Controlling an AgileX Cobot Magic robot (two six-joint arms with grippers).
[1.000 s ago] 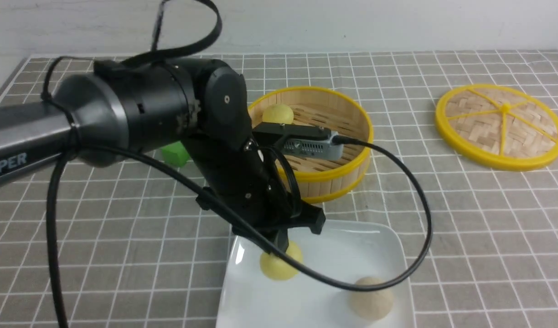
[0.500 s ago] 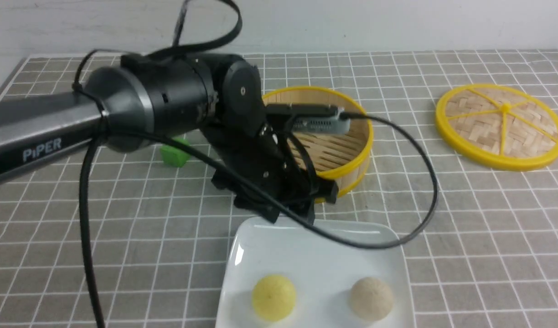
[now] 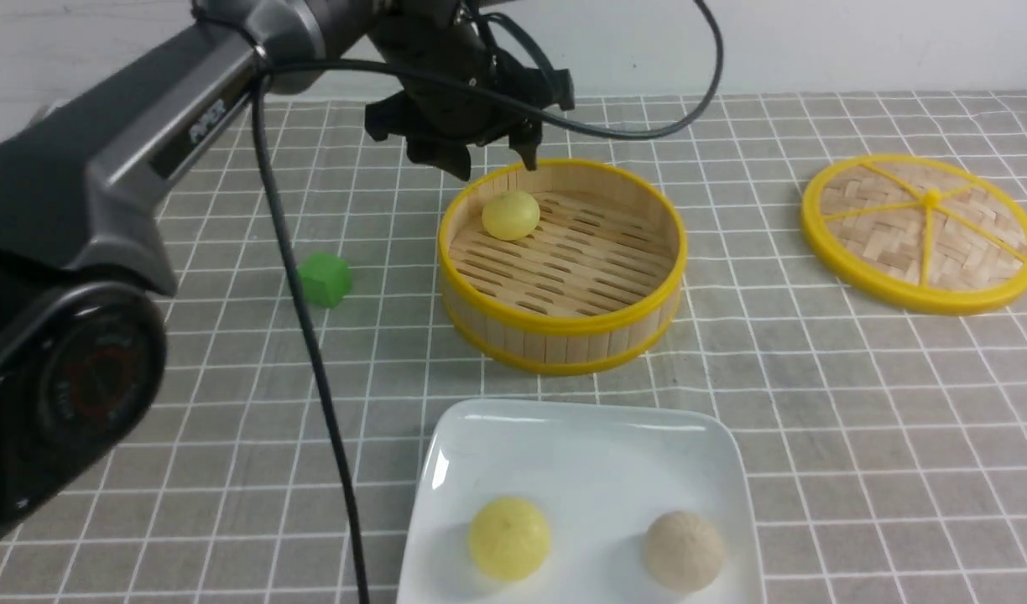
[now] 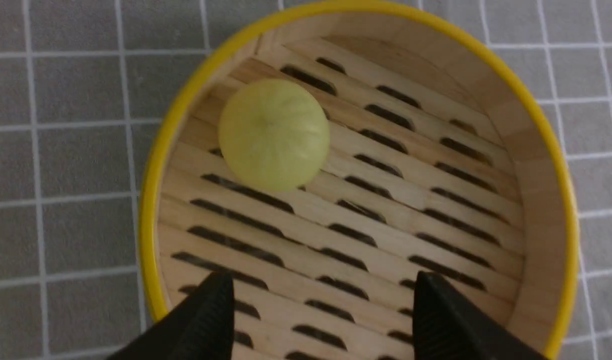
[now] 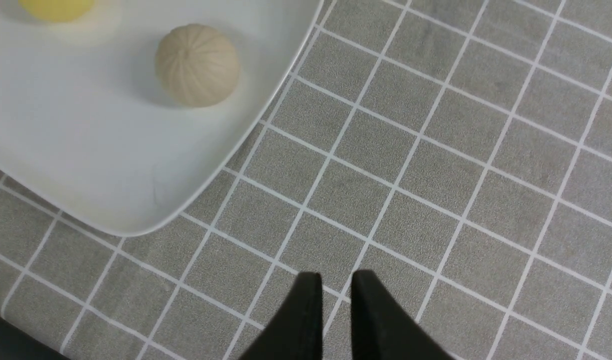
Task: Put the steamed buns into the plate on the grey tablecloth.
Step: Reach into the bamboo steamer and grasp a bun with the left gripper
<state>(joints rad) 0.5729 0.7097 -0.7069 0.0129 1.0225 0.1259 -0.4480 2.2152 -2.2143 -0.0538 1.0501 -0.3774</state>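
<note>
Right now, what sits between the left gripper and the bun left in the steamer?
Nothing but bare steamer floor. In the left wrist view the open left gripper hangs above it, with the bun unobstructed ahead.

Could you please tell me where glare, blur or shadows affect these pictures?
Front view: white glare streaks run along the rim of the plate, and the left arm looms large and dark up close. Left wrist view: the yellow bun in the steamer basket looks slightly soft. Right wrist view: the tablecloth weave is crisp, with a soft shadow beside the beige bun.
</note>
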